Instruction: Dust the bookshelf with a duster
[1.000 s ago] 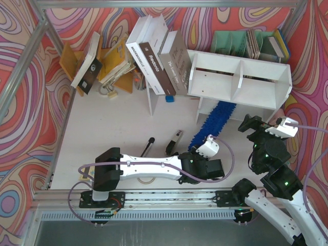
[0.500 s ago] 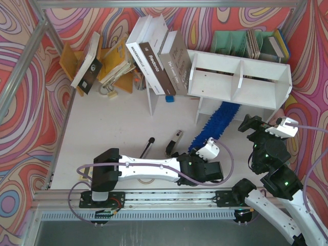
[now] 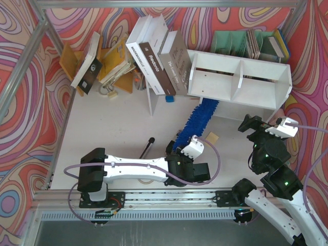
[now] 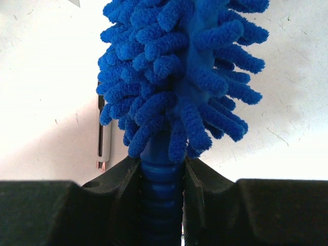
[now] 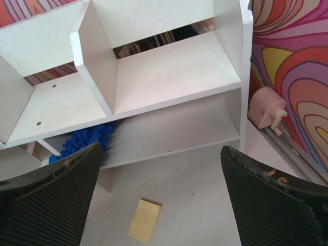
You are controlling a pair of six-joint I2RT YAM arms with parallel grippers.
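Our duster [image 3: 198, 119] slants toward one o'clock, its tip inside the lower tier of the bookshelf [image 3: 261, 78] and its handle clenched in our left gripper [image 4: 163, 171]. Our right gripper [image 5: 160, 200] hangs released at three o'clock. If we push hard, we could shove the unbraced bookshelf askew.

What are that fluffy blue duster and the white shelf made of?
The duster looks like soft microfibre: thick, fuzzy blue strands; its ribbed handle seems smooth plastic. The bookshelf appears to be white-coated board, matt, with flat square edges and small drill holes; the core does not show.
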